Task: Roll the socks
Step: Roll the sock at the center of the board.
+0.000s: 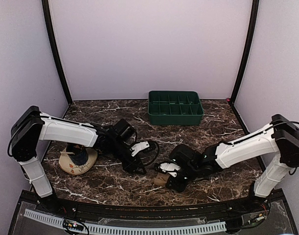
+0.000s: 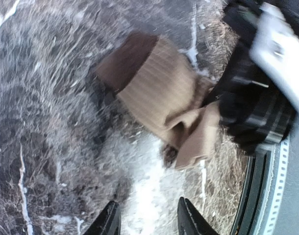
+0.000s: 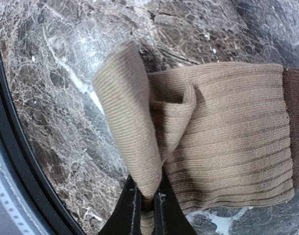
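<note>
Right wrist view: my right jaws clamp tight on a folded edge of the tan sock (image 3: 223,132), lying mid-frame on the marble desk (image 3: 51,73); my left jaws stand parted, empty.

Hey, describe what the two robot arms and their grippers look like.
Both the left arm and right arm have white tubular links with chunky black joints and wrists. A thin black cable loops by the left wrist. The left gripper and right gripper each end in two slim, pointed black fingers.
</note>
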Tool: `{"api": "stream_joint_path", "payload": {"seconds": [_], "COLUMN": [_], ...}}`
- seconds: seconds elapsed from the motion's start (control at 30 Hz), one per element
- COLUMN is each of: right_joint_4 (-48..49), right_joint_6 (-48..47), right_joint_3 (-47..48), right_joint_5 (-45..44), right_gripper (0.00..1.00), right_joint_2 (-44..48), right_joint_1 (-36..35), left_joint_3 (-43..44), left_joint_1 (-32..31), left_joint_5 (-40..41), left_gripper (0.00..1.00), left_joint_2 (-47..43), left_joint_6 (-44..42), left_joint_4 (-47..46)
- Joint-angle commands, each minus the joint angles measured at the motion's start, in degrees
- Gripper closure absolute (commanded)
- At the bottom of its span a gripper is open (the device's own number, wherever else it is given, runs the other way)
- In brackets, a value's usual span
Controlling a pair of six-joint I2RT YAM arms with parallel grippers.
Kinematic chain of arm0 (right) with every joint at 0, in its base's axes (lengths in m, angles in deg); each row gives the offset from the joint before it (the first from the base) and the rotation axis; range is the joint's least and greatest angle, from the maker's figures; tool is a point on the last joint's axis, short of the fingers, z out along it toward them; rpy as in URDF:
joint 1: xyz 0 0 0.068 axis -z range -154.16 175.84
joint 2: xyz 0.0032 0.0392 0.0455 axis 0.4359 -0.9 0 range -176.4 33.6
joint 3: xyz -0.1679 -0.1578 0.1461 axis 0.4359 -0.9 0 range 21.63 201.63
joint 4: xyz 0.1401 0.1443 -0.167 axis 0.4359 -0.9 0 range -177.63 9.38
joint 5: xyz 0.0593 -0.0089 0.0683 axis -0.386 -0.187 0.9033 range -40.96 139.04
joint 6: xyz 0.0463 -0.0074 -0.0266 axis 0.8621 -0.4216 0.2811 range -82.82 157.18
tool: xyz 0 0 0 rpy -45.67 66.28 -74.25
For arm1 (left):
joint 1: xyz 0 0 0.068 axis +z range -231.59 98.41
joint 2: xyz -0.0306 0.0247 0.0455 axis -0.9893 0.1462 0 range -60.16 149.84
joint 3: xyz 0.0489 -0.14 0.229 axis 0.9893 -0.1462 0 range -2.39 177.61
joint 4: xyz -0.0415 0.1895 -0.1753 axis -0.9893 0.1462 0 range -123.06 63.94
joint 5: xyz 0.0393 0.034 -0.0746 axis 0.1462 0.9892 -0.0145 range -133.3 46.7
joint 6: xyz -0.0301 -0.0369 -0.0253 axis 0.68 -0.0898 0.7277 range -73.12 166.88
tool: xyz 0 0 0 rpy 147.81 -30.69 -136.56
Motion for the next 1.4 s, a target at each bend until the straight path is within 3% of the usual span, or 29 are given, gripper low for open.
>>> {"api": "stream_joint_path", "payload": {"seconds": [0.0,0.43,1.07,1.37], "right_joint_4": [-0.1,-1.6,-3.2,-3.4], "right_joint_6": [1.3,1.4,1.2,1.1], "right_joint_3": [1.0,3.0,4.6,4.4], "right_joint_5": [8.2,22.1,29.2,31.1], "right_gripper": [0.99,1.0,1.0,1.0], "right_joint_2": [-0.1,-3.6,-6.6,-6.9], "right_joint_1": [2.8,8.4,11.2,11.6], "left_joint_3": [-5.0,-12.8,-14.6,-14.7], "left_joint_1": [-3.8,-14.2,-25.7,-27.2], "left_joint_5": [6.4,20.5,33.5,41.4], "left_gripper": [0.58,0.52,0.5,0.5], "left_joint_2": [-5.6,-10.6,-7.1,-3.0], "left_joint_6": [1.6,-0.9,-17.0,-22.7], "left_joint_4": [-9.4,-21.6,-27.0,-31.4]}}
